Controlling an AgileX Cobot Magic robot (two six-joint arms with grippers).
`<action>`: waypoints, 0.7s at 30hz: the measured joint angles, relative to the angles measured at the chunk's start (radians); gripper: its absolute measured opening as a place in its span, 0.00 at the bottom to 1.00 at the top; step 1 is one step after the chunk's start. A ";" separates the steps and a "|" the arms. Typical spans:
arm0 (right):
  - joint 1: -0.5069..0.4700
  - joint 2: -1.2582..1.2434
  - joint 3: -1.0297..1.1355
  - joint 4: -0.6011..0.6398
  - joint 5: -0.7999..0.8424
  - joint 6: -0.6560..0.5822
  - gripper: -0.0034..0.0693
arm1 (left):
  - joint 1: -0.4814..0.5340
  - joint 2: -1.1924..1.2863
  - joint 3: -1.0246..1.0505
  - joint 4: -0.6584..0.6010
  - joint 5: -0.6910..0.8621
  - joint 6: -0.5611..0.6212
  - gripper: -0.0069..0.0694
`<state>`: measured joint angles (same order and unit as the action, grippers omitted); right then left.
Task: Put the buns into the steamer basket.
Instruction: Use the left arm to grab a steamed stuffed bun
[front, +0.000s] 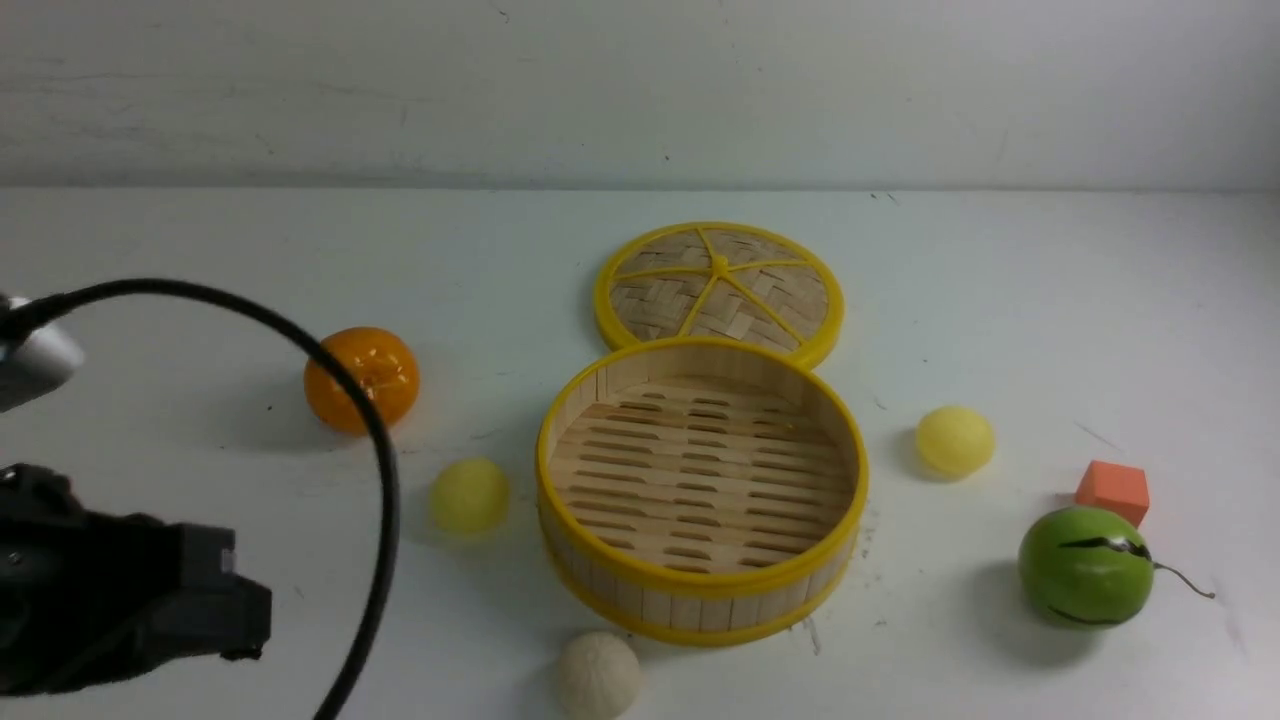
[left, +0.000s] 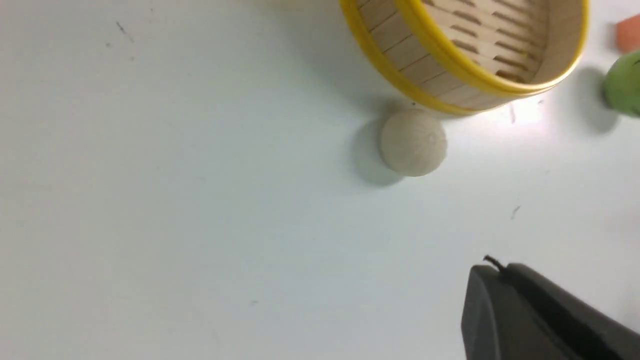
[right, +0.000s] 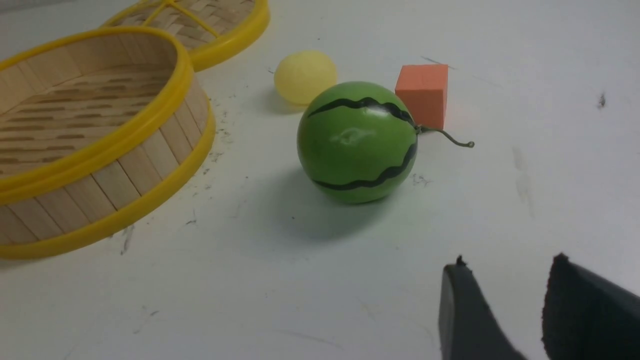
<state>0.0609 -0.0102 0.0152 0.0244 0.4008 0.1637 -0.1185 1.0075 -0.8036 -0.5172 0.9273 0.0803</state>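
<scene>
The steamer basket (front: 700, 592) stands empty at the table's middle, also seen in the wrist views (left: 400, 47) (right: 125, 170). One pale yellow bun (front: 468, 494) lies just left of it, another (front: 955, 440) (right: 305, 76) to its right. An off-white pleated bun (front: 598, 675) (left: 413, 142) rests against its near wall. My left gripper (front: 240, 625) (left: 500, 270) hovers at the near left, shut on nothing and well short of the pleated bun. Only the right wrist view shows my right gripper (right: 507, 265); it is open and empty, on the near side of the green ball.
The woven lid (front: 720, 285) lies flat behind the basket. An orange tangerine (front: 361, 378) sits at the left. At the right are a green watermelon-like ball (front: 1085, 566) (right: 357, 142) and an orange cube (front: 1112, 490) (right: 422, 92). A black cable (front: 385, 470) arcs over the left arm.
</scene>
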 joint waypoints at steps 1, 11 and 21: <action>0.000 0.000 0.000 0.000 0.000 0.000 0.38 | 0.000 0.014 -0.005 -0.003 0.002 0.008 0.07; 0.000 0.000 0.000 0.001 0.000 0.000 0.38 | -0.176 0.415 -0.240 0.105 -0.006 0.028 0.07; 0.000 0.000 0.000 0.001 0.000 0.000 0.38 | -0.295 0.631 -0.435 0.430 -0.090 -0.145 0.07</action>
<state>0.0609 -0.0102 0.0152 0.0252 0.4008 0.1637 -0.4139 1.6388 -1.2385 -0.0874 0.8374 -0.0647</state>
